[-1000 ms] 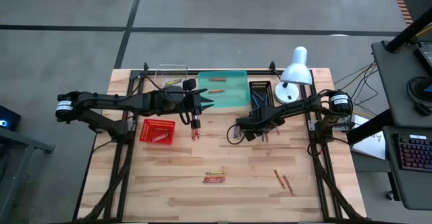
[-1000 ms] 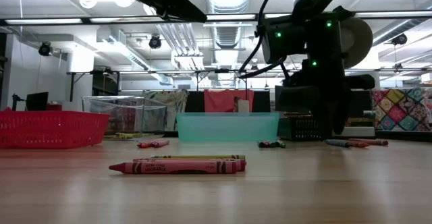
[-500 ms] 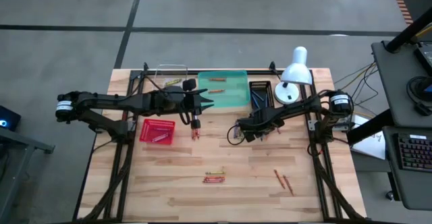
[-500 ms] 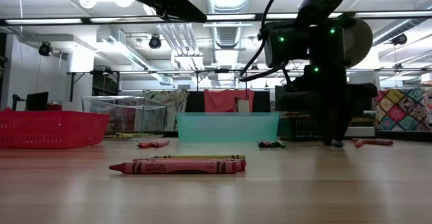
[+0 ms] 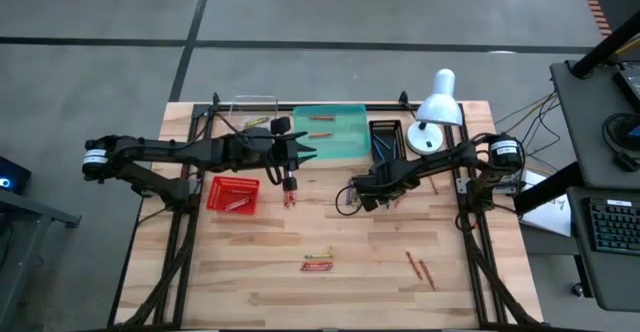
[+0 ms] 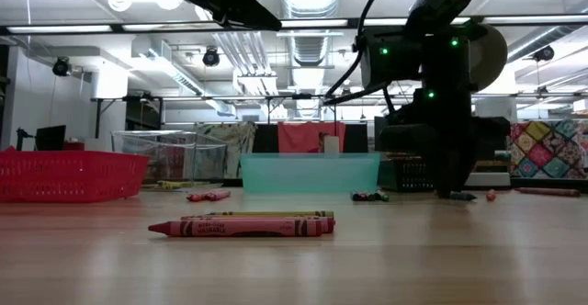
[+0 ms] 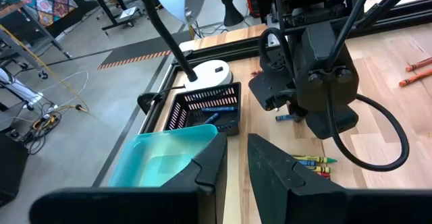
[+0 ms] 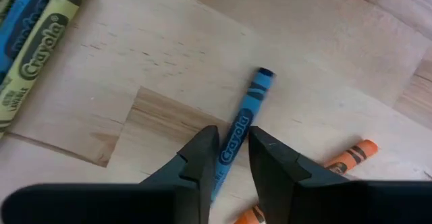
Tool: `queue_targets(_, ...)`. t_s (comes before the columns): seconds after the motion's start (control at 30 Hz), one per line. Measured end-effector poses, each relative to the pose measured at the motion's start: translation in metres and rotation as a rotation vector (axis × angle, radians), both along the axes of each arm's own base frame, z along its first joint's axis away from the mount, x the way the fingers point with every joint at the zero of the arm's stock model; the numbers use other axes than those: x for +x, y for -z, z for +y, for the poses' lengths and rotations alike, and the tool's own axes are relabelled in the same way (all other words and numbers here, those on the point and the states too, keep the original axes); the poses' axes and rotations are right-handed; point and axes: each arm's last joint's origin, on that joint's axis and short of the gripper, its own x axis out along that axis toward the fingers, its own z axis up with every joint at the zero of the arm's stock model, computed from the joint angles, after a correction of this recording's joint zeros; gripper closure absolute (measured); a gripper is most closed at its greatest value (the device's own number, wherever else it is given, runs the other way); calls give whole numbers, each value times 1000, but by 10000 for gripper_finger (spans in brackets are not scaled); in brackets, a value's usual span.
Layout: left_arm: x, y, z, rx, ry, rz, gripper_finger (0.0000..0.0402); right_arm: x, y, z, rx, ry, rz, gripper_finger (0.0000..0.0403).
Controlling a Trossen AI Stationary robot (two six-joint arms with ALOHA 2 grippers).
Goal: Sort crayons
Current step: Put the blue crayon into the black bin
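Right wrist view | right hand (image 8: 233,150) closing around blue crayon (image 8: 237,133) | label: Crayola

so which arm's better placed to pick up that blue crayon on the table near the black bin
The right arm. Its gripper is down at the table with a finger on each side of the blue crayon. The left gripper hangs over the crayons beside the red basket, well away.
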Motion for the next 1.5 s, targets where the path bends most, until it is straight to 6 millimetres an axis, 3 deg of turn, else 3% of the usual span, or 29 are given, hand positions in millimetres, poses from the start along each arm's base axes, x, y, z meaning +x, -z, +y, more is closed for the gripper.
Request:
queue_targets(0.2, 0, 0, 0, -7, -3, -2, 359, -2, 8, 0, 0, -50, -26, 364)
queue_targets(0.37, -1, -1, 0, -20, -8, -9, 359, -3, 1, 0, -9, -65, -47, 389)
queue_targets(0.73, -23, -22, -2, -18, -5, -93, 359, -4, -58, -15, -148, -90, -215, 394)
queue_targets(0.87, -31, -21, -3, -39, -11, -105, 359, -4, -85, -36, -256, -98, -276, 394)
queue_targets(1.07, -32, -19, -3, -63, -19, -104, 359, -7, -102, -90, -355, -47, -251, 394)
queue_targets(1.3, -32, -19, -3, -63, -19, -105, 359, -15, -79, -151, -363, 29, -144, 394)
queue_targets(1.5, -32, -17, -3, -65, -20, -86, 359, -14, -53, -165, -324, 43, -60, 394)
